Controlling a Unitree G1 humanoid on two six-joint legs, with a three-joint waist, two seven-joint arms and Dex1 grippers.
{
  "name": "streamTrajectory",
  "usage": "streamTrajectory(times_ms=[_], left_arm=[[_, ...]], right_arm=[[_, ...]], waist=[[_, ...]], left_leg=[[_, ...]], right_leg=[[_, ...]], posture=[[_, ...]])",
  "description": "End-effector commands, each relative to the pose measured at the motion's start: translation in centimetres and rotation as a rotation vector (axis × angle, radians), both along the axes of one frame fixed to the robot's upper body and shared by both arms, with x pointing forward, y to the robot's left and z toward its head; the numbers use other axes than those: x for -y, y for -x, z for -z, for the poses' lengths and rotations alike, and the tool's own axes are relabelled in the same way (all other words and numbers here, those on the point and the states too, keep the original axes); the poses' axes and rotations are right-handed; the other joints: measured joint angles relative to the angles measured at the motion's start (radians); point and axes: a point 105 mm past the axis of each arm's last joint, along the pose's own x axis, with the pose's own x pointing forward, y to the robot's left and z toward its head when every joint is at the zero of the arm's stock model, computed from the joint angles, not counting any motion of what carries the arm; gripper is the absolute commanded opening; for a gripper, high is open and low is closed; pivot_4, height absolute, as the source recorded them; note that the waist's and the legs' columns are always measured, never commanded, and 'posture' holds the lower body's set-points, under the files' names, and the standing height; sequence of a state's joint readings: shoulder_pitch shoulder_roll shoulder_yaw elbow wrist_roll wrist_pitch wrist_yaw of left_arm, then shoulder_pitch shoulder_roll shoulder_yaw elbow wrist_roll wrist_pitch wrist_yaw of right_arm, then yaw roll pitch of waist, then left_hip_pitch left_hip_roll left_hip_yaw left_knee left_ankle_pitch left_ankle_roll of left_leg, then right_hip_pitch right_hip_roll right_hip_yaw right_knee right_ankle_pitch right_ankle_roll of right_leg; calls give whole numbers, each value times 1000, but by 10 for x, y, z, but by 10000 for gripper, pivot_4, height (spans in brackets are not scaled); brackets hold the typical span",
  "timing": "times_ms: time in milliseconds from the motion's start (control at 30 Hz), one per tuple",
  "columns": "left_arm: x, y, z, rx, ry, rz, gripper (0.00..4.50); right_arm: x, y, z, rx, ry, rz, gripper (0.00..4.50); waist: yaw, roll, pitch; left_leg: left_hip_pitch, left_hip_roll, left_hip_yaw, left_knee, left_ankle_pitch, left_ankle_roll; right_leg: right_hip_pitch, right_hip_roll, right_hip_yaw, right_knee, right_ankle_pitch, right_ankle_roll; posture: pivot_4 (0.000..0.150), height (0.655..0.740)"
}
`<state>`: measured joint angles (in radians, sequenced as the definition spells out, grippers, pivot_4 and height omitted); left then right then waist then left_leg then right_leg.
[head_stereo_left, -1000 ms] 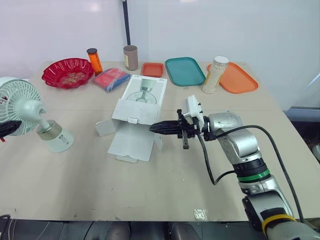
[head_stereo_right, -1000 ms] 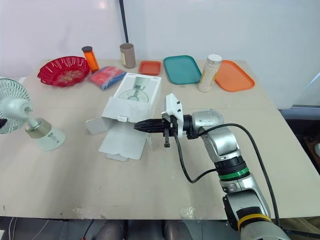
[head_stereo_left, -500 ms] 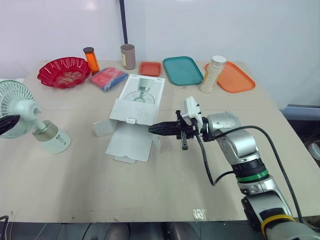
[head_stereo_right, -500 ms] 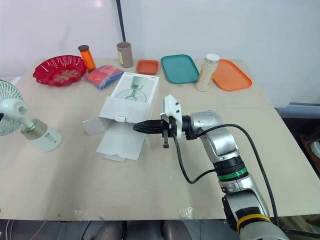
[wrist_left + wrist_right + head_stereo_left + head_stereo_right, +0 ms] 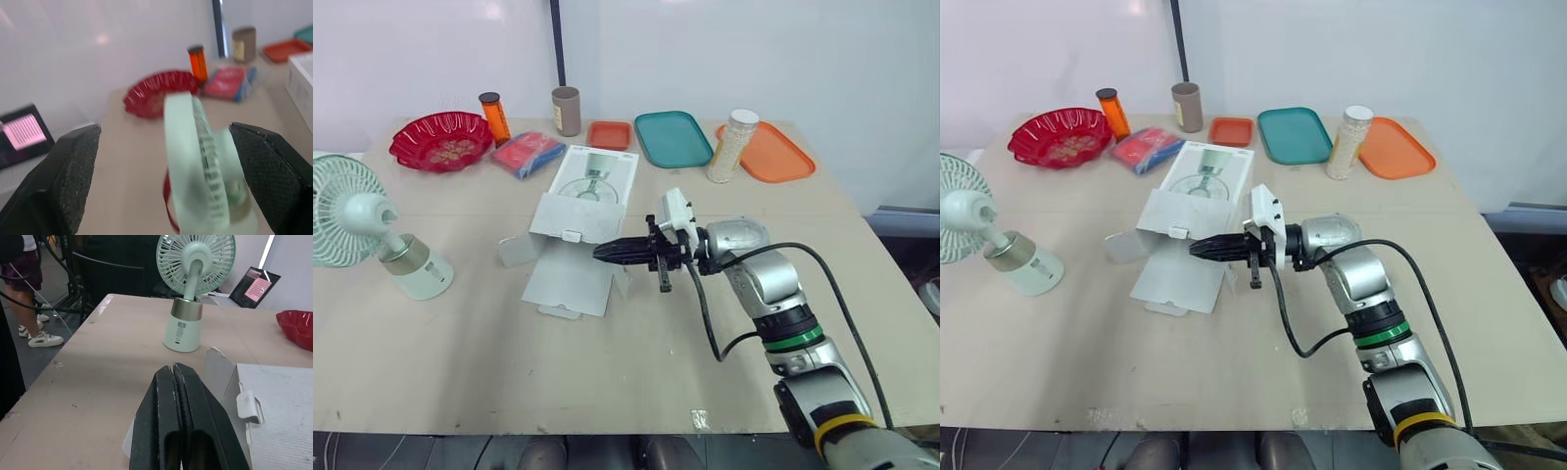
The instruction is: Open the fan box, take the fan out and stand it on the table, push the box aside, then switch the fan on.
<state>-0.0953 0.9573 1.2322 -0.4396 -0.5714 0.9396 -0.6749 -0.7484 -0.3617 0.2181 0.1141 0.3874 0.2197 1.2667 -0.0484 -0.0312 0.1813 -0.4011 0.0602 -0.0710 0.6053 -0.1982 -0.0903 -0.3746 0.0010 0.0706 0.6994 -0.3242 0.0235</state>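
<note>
Beside the opened box, right jaws are closed, empty; left jaws gape facing the fan.

Robotics test lab, on this evidence: bare white walls, one plain bench, an open laptop, loose cables, a person standing by.

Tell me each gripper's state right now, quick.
Left gripper: open, fingers wide apart, gripping nothing; the fan is just ahead.
Right gripper: shut, holding nothing, tips by the fan box.
</note>
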Motion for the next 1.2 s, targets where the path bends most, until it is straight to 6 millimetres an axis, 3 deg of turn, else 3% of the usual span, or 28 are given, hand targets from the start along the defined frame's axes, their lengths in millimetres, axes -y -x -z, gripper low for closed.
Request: streamTrajectory(times_ms=[33,267,400,533,700,900,1000,1133,1200], left_arm=[[21,7,-12,148,-34,37,44669],[76,6,10,163,2,296,44669],[113,4,31,53,-14,467,44669],[138,0,59,-71,-15,564,44669],[152,-8,97,-198,24,600,44669],[139,-18,150,-354,27,573,44669],[135,-21,163,-373,20,576,44669],[134,-28,168,-350,16,578,45000],[136,-32,169,-340,16,588,45000]], right_arm=[[-3,1,-10,37,-14,-25,0],[-2,-3,-11,28,-8,-7,0],[0,-5,-12,28,-8,12,0],[1,-6,-11,27,3,27,0],[5,-10,-12,36,18,76,0],[12,-6,-16,42,23,126,0],[16,-8,-17,38,34,184,0],[27,-14,-12,-3,95,324,11024],[34,-6,-10,-18,127,343,21273]], waist=[[0,0,0],[-1,-1,0],[0,-1,0],[0,-1,0],[0,-1,0],[0,0,0],[0,0,0],[3,0,0],[5,0,0]], left_leg=[[0,0,0,0,0,0],[0,1,0,1,0,-1],[0,1,0,1,0,-1],[0,0,0,1,0,-1],[0,0,0,2,0,-1],[1,0,0,1,0,-1],[1,0,1,1,0,-1],[0,0,1,1,0,-1],[0,0,1,1,0,-1]], right_leg=[[0,0,0,0,0,0],[0,0,0,0,0,0],[1,0,0,0,0,0],[1,0,1,0,0,0],[1,1,1,0,0,0],[1,1,2,0,0,0],[1,1,2,-1,0,0],[1,1,2,-1,0,0],[1,1,2,-1,0,0]], posture=[[1500,7400],[1500,7400],[1500,7400],[1500,7400],[1500,7400],[1500,7400],[1500,7400],[1500,7400],[1500,7400]])
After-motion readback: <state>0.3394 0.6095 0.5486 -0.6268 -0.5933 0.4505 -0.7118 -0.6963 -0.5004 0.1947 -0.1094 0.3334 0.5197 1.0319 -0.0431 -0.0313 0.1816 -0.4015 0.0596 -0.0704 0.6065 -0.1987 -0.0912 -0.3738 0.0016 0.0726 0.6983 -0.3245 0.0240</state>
